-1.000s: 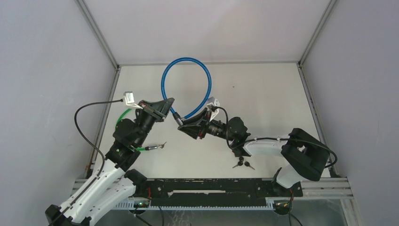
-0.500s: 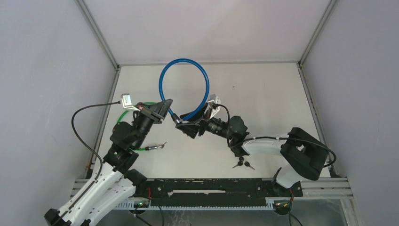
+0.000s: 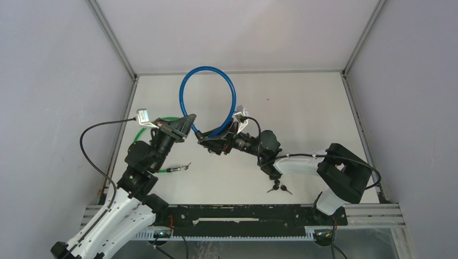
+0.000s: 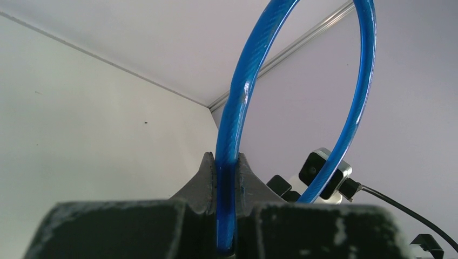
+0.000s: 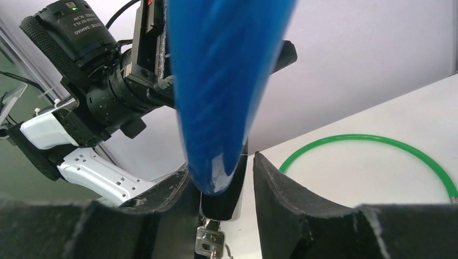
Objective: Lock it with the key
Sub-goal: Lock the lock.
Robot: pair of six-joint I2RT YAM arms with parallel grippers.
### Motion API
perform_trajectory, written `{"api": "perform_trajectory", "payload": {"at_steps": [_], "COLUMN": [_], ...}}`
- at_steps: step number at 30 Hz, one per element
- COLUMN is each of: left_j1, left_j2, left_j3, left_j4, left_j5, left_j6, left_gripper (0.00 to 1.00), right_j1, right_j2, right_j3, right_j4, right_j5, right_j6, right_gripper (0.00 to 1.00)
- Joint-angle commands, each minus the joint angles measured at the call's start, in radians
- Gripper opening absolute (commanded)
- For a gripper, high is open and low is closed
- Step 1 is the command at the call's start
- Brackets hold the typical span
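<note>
From above, my two arms meet near the middle of the white surface [image 3: 302,124], holding a blue cable lock [image 3: 208,68] between them. Its loop stands up toward 12 o'clock from both claws.

My left claw [image 4: 227,162] is closed narrow on the blue cable. In its wrist view the cable sits pinched between the two dark fingers [image 4: 205,178] and rises out of them in a tall arc.

My right claw [image 3: 208,143] is just at 3 o'clock of the left one, almost tip to tip. In its wrist view the fingers stand partly apart on either side of the cable's black end piece [image 5: 224,202]. A thin gap shows on the right side, and I cannot tell whether the claw grips the piece or only brackets it. A small silver metal part [image 5: 207,241] hangs under the end piece, too cropped to identify.

A bunch of small dark-headed keys [image 3: 279,188] lies on the surface at 5 o'clock from my right claw, beside that arm's forearm and well apart from the lock.

A green cable [image 3: 141,134] lies flat on the surface at 8 o'clock from my left claw, partly hidden under that arm.
</note>
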Motion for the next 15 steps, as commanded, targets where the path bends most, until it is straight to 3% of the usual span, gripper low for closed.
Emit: {"api": "perform_trajectory", "payload": {"at_steps": [1,4,6,8,11,15], "left_j1": [0.002,0.002,0.002,0.001,0.002,0.002], "left_j2": [-0.024,-0.028,-0.029,-0.031,-0.037,-0.047], "left_j3": [-0.013,-0.021,-0.025,-0.026,-0.028,-0.033], "left_j4": [0.082,0.092,0.096,0.097,0.096,0.092], "left_j5": [0.003,0.001,-0.001,-0.002,-0.014,-0.041], "left_j6": [-0.026,-0.036,-0.041,-0.043,-0.045,-0.050], "left_gripper": [0.00,0.00,0.00,0.00,0.00,0.00], "right_j1": [0.013,0.015,0.015,0.013,0.006,-0.002], "right_j2": [0.011,0.018,0.022,0.023,0.017,-0.029], "right_j3": [0.033,0.034,0.034,0.034,0.032,-0.016], "right_j4": [0.021,0.022,0.029,0.030,0.011,0.002], "right_j5": [-0.027,-0.024,-0.029,-0.033,-0.037,-0.001], "right_j6": [0.009,0.012,0.014,0.021,0.045,0.067], "right_gripper": [0.48,0.44,0.23,0.21,0.54,0.76]}}
